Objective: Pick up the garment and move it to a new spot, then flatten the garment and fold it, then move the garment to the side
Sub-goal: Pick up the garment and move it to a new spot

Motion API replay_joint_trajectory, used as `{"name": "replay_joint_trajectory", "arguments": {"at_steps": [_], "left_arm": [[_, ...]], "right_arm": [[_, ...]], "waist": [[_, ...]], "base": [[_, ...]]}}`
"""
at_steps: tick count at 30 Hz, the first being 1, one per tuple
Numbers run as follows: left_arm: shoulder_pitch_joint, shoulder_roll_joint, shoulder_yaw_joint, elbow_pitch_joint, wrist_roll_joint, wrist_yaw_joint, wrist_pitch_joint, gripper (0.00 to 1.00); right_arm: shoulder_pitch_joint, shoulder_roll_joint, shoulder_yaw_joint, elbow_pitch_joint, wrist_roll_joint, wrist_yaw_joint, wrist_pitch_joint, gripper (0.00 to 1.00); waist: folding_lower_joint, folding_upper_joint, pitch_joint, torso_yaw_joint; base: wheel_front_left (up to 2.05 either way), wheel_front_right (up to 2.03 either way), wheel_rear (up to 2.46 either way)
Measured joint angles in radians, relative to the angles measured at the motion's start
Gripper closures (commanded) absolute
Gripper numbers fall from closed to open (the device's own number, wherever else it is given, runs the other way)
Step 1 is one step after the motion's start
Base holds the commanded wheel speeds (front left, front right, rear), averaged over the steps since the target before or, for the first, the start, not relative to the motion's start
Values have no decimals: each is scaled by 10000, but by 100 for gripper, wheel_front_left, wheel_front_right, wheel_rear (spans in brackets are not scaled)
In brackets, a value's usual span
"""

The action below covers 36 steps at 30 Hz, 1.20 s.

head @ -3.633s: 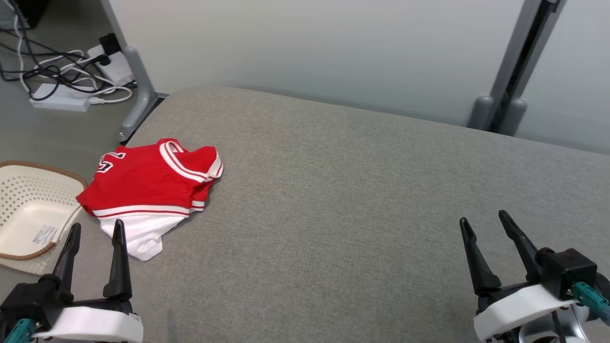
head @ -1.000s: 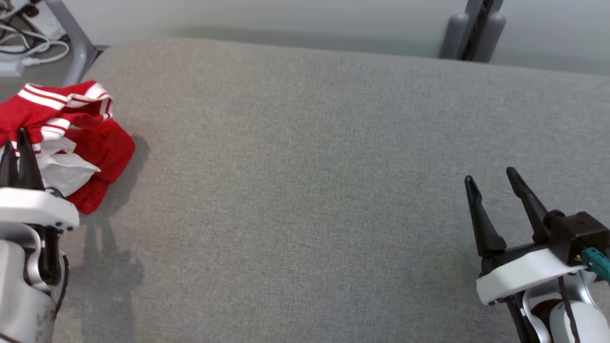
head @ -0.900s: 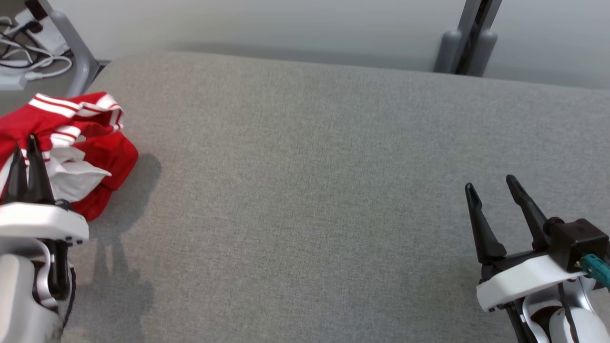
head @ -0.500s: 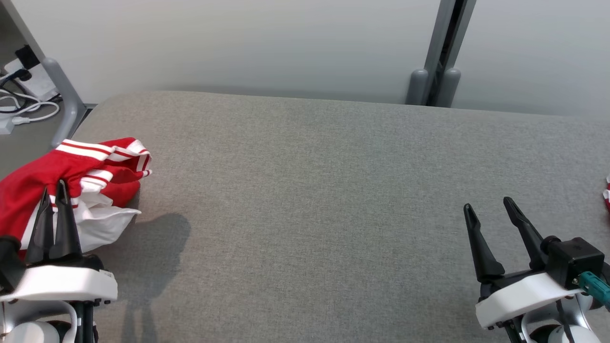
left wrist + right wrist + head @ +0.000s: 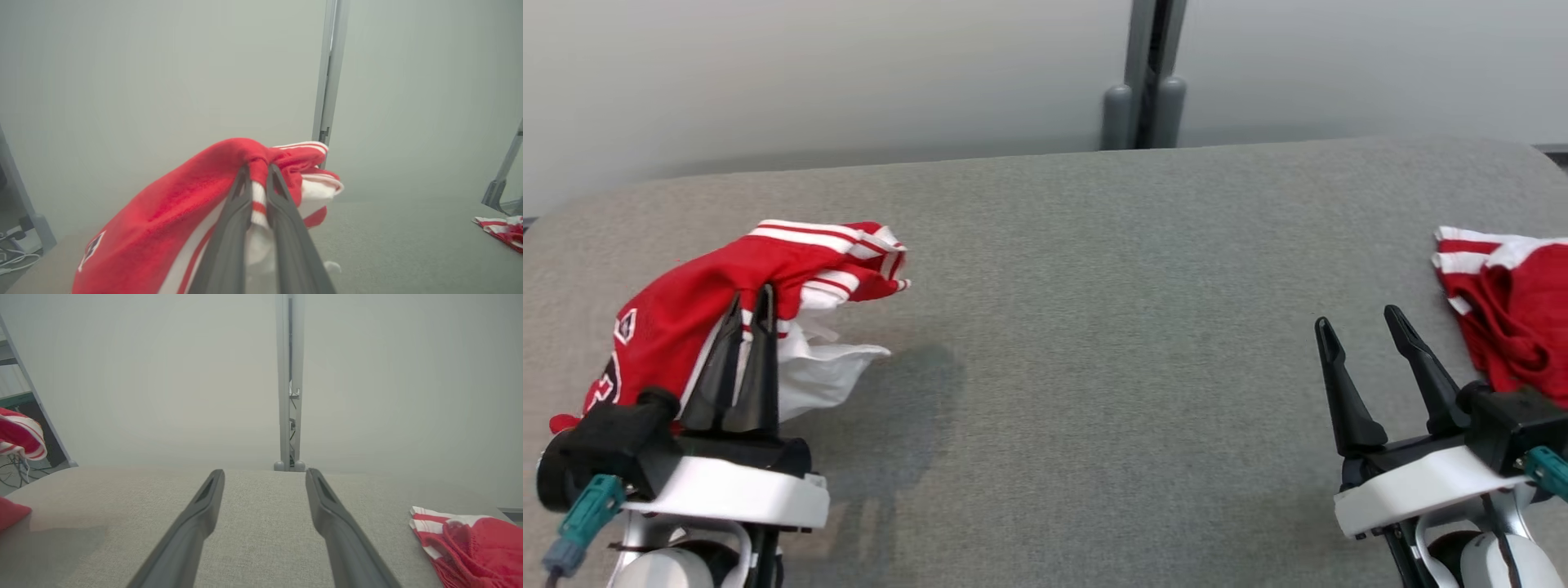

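The garment is a red jersey with white stripes and a white lining. It hangs bunched above the left part of the grey table, casting a shadow. My left gripper is shut on a fold of it; in the left wrist view the garment drapes over both sides of the closed left gripper. Low at the right, my right gripper stands open with nothing in it. From its own wrist, the right gripper points across bare cloth, and a bit of the garment shows at the left edge.
A second red and white garment lies crumpled at the table's right edge, just right of my right gripper, and shows again as a red and white heap in the right wrist view. A grey wall with a post stands behind the table.
The camera has swung right, bringing the second garment into view. My left gripper, shut on the jersey, has carried it off the table's left edge toward the middle. The right gripper stays open.
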Motion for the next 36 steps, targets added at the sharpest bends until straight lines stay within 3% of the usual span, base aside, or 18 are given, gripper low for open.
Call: {"name": "replay_joint_trajectory", "arguments": {"at_steps": [15, 18, 25, 26, 27, 28, 36], "left_arm": [[-1544, -815, -2117, 1406, 142, -1267, 462, 100], [-2237, -1108, -2694, 2395, 245, -1689, 581, 100], [-2881, -1597, -3289, 3893, 244, -2272, 389, 100], [-2914, -1647, -3359, 4057, 244, -2341, 345, 78], [-2936, -1705, -3423, 4192, 245, -2370, 303, 46], [-2971, -1766, -3505, 4307, 245, -2424, 251, 0], [-3034, -2065, -4046, 4293, 240, -2811, 42, 0]], "right_arm": [[-278, -8, -15, 372, 546, 0, -614, 0], [-430, -12, 81, 616, 805, 0, -922, 0], [-662, -6, 196, 1005, 1020, 0, -1321, 0], [-693, -6, 192, 1045, 1032, 0, -1354, 0], [-749, -6, 207, 1076, 1032, 0, -1363, 0], [-817, -4, 198, 1114, 1032, 0, -1375, 0], [-921, 0, 86, 1258, 809, 0, -1404, 0]], "waist": [[0, 0, 995, -3032], [0, 0, 1627, -3724], [0, 0, 2541, -4176], [0, 0, 2589, -4156], [0, 0, 2606, -4111], [0, 0, 2603, -4049], [0, 0, 2303, -3359]], "base": [[0, 0, 0], [0, 0, 0], [0, 0, 0], [0, 0, 0], [0, 0, 0], [0, 0, 0], [0, 0, 0]]}}
